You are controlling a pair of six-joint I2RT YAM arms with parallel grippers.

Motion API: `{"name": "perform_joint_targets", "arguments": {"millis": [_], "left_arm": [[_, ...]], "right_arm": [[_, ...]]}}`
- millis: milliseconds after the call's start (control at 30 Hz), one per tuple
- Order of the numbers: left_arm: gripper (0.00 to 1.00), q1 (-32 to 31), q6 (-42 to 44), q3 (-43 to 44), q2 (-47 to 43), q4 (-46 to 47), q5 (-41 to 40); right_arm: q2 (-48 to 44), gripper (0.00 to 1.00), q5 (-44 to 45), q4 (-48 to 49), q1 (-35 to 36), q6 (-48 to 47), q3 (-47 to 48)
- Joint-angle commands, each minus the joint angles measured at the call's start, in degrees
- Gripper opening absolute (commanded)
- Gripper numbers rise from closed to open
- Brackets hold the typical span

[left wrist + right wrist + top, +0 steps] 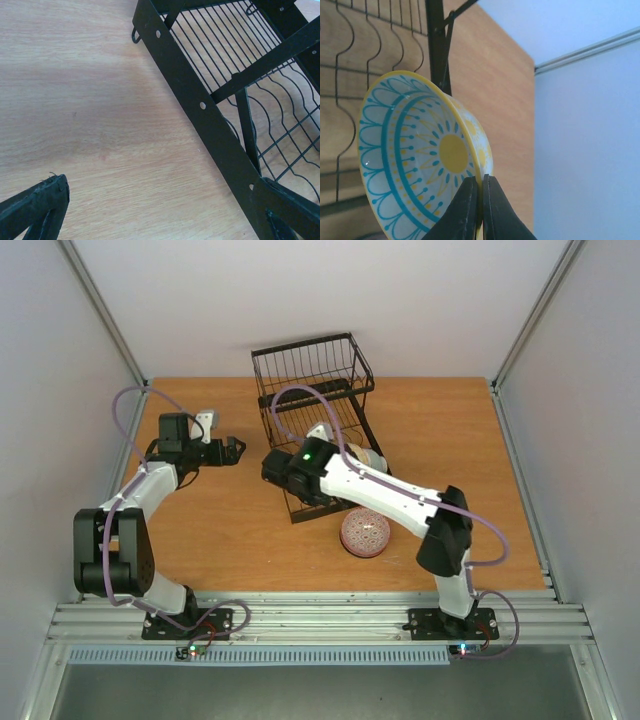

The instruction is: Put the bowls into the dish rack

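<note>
Right wrist view: yellow-centred bowl (420, 160), teal petal bands inside, yellow rim, held in the air on edge just in front of a black upright of the dish rack (438, 45), wavy dividers at its 9 to 11 o'clock. The right gripper (480, 181) is pinched nearly closed on the rim at the bowl's 5 o'clock, one finger inside, one outside. Judged stiff, glazed and slick, with some weight for its size, and chippable against the wire. A thin rim pinch like this could let it swivel, so a deep bite square across the rim looks safest. Being round, it has no long axis. Its mouth faces the camera and slightly toward 9 o'clock, foot turned away, rim plane close to upright, which is how a slot would take it. Whether it touches the wire cannot be told. Top external view: the held bowl is partly hidden under the right arm over the rack's near end. A pink-patterned bowl (365, 533) sits mouth up on the table (200, 530), at 6 o'clock just off the rack. The left gripper (237, 449) hovers at the rack's 9 o'clock, fingers spread wide, holding nothing.
</note>
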Motion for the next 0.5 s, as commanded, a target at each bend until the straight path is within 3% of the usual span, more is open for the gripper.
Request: {"name": "perform_joint_targets", "arguments": {"millis": [0,467], "left_arm": [[0.99,-0.2,0.72,-0.5,-0.29,2.56,-0.62],[0.99,-0.25,0.54,-0.54,0.31,2.8,-0.76]], "right_arm": [[6.61,0.01,12.66,-14.55,0.39,6.94,7.52],[15.11,0.01,18.37,-16.13,0.57,5.88,8.59]]}}
